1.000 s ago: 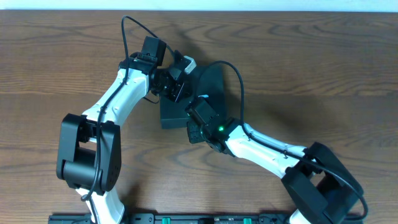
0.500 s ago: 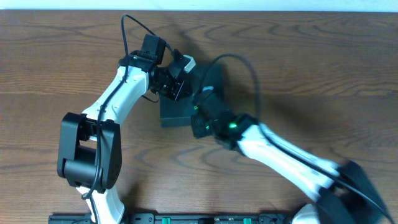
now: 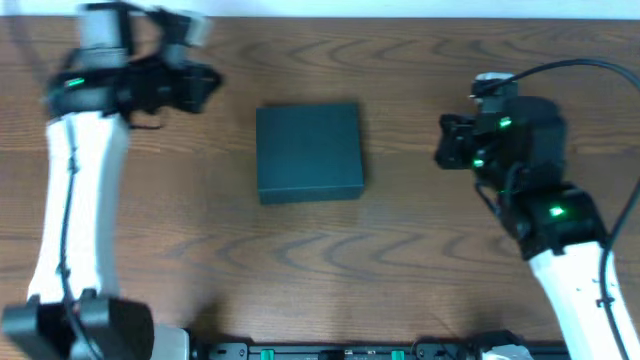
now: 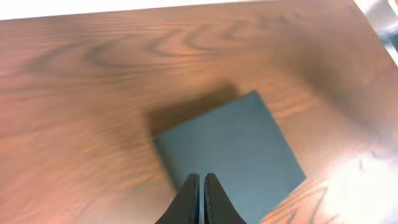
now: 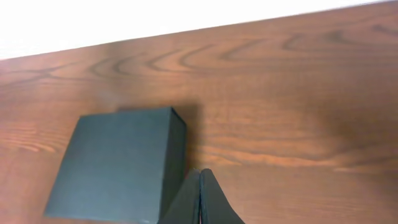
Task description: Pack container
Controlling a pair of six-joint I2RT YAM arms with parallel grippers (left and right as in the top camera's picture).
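**Container shut, both arms standing off**

Your container [image 3: 309, 152] lies flat on the counter [image 3: 420, 250] at the centre of the overhead frame, with its lid down and nothing touching it. Your left fingers [image 4: 191, 199] are pressed together and empty, in the frame's upper left. Your right fingers [image 5: 193, 199] are closed on nothing too, over at the right. Both hang well apart from the container, probably to keep the arms out of its way. With the lid flat and no packets showing, packing looks done.
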